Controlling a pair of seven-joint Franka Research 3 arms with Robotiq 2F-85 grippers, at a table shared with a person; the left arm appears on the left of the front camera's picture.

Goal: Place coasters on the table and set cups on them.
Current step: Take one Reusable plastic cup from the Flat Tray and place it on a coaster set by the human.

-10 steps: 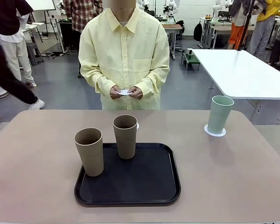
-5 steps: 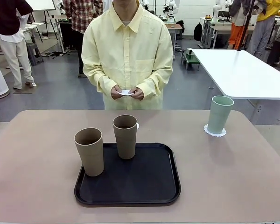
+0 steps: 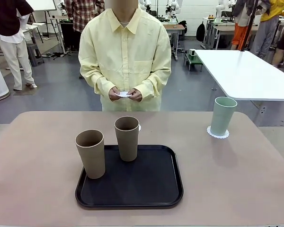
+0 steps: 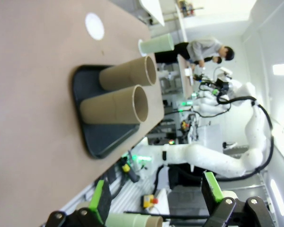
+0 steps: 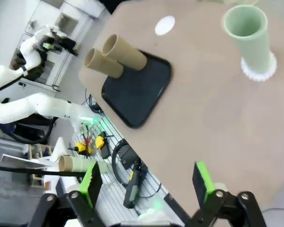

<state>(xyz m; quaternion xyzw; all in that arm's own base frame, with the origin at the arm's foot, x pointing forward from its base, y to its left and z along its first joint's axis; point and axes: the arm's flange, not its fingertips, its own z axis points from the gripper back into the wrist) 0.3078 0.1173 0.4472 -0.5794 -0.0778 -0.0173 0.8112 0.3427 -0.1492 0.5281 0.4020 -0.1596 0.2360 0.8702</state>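
1. The left gripper [image 4: 155, 182] has its jaws spread wide. Nothing is between them and they touch nothing. They sit at the bottom of the left wrist view, well apart from the tray [image 4: 85, 80].
2. The right gripper [image 5: 146, 165] is spread just as wide and holds nothing. It hangs at the bottom of its frame, off the near edge of the table [image 5: 213, 118].
3. Both tan cups [image 3: 91, 153] stand upright on the black tray at lower centre of the front view, one in front of the other and not touching.
4. The mint cup [image 3: 223, 116] stands upright on a coaster [image 3: 218, 134] at middle right of the front view, well apart from the tray.
5. A second coaster [image 4: 94, 25] lies flat on the bare table beyond the tray, at the upper left of the left wrist view.
6. In the front view that coaster is nearly hidden by the rear tan cup, with just a white sliver showing at the cup's right side.
7. The person at the far side holds a third coaster [image 3: 125, 93] in both hands [image 3: 116, 94] at upper centre, and fingers cover part of it.
8. In both wrist views the bottom edge cuts off the finger bases.
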